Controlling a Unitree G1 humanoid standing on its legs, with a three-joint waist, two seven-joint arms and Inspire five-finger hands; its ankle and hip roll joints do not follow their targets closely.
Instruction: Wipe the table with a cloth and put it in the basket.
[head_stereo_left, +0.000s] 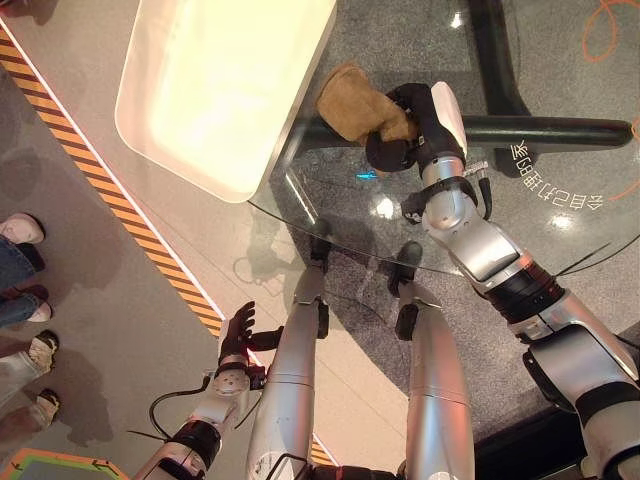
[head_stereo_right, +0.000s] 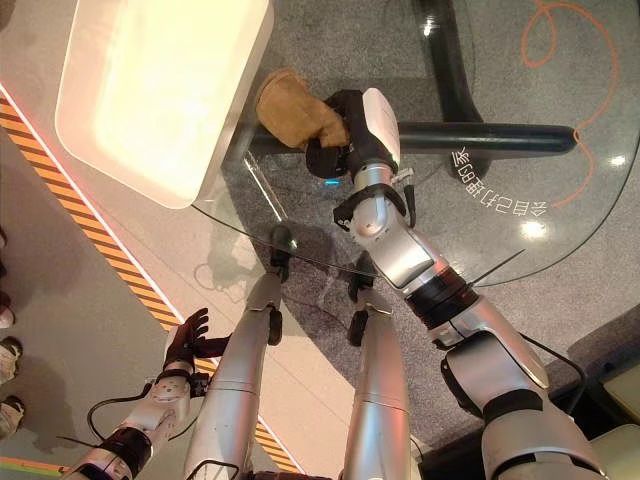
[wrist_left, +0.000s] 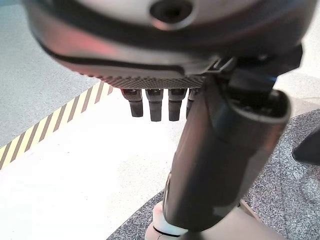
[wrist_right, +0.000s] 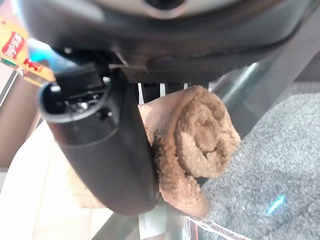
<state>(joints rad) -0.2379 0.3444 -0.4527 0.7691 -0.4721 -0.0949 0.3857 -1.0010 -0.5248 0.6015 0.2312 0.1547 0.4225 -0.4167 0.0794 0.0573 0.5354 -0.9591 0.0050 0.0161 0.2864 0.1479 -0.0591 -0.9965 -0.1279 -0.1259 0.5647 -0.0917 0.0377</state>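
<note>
The right robot hand (head_stereo_left: 405, 125) is gripping the rolled brown cloth (head_stereo_left: 355, 103) with curled fingers above the glass tabletop (head_stereo_left: 560, 215), near its edge beside the white basket (head_stereo_left: 215, 90). The basket is lying just past the cloth. The left robot hand (head_stereo_left: 237, 335) is hanging relaxed, well apart.

White characters printed on glass table (head_stereo_left: 560, 190), mirrored/upside down from head cam, not legible. Small red-yellow label (wrist_right: 17, 47) in right wrist view, print too small to read.
</note>
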